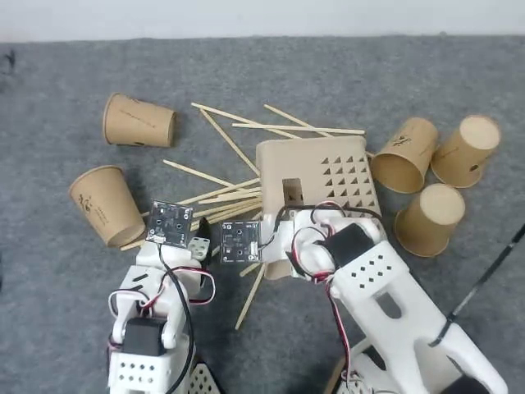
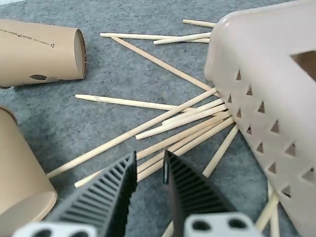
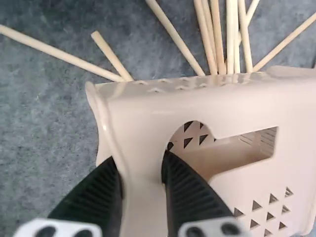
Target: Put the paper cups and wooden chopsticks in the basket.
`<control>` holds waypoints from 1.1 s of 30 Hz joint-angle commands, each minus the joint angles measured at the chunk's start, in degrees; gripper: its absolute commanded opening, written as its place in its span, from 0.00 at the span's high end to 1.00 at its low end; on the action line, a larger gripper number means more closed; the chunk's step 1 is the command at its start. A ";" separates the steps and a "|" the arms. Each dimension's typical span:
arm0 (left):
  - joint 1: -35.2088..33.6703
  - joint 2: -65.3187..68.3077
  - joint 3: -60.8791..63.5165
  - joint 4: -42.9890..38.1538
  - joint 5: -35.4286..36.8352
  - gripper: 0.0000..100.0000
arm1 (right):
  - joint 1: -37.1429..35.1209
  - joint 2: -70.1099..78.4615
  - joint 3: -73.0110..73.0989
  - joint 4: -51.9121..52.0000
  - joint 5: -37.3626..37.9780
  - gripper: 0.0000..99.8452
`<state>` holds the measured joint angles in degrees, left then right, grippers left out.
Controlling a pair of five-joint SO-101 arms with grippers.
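the basket sits mid-scene on the grey carpet, with a wall of triangle holes and a handle cutout turned up toward the high camera. the right gripper is clamped on the basket's wall at the handle cutout, one finger on the outside and the other through the opening. in the right wrist view, chopsticks run up against the far side of the basket.

the left gripper hangs just beside the basket, above a fan of chopsticks whose ends meet the basket's wall. its jaws stand a narrow gap apart and hold nothing.

from the high view, most chopsticks lie loose on the carpet on the left arm's side of the basket. a few more cross behind the basket's far edge, and two lie at the basket's near corner between the arms.

five paper cups are all outside the basket. two are on the left arm's side: one cup on its side beyond the chopsticks, and a nearer cup also lying down. three are grouped on the basket's other side: a tipped cup closest to the basket, a second cup touching it, and a third cup just below them.
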<state>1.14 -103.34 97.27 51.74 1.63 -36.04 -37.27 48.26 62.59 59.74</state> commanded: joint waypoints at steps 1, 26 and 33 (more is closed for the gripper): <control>0.35 -0.53 -0.84 -0.09 -0.53 0.91 | 0.31 -1.89 -5.98 1.89 -0.53 0.99; 0.09 -0.53 -0.84 -0.09 -0.53 0.91 | 14.02 3.65 -66.73 25.10 -51.60 0.99; 0.09 -0.53 -0.84 -0.09 -0.53 0.91 | 19.12 16.92 -76.75 40.48 -50.99 0.99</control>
<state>1.41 -103.34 97.27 51.74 1.63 -19.60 -23.12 -23.03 100.13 8.13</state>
